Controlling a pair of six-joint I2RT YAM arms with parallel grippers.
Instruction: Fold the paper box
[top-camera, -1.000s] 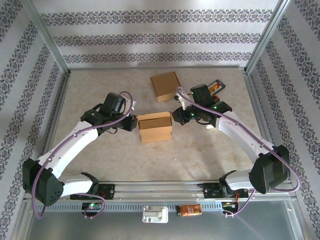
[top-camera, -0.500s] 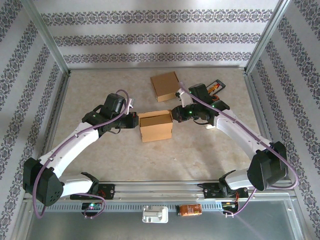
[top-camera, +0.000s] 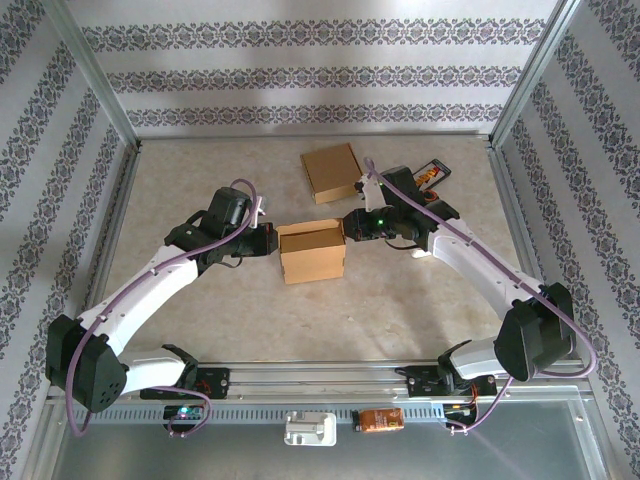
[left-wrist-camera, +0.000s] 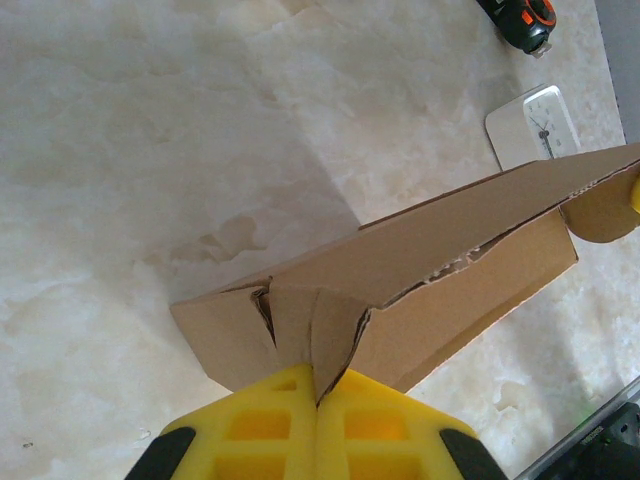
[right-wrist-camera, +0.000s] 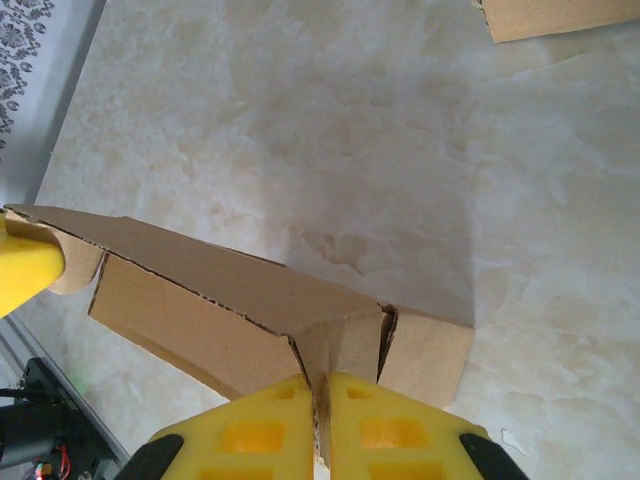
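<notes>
Box (top-camera: 311, 252), lying near the spare box (top-camera: 331, 171) on its near side, is pinched at both end flaps by the clenched left gripper (left-wrist-camera: 318, 388) and right gripper (right-wrist-camera: 322, 390); flap tucking is judged in hand, and an inward push is called for next.

The left fingers (left-wrist-camera: 262, 425) now press closer in on the left end flap of the paper box (top-camera: 312, 255) than a second ago, and the box sits in about the same place on the bench.
</notes>
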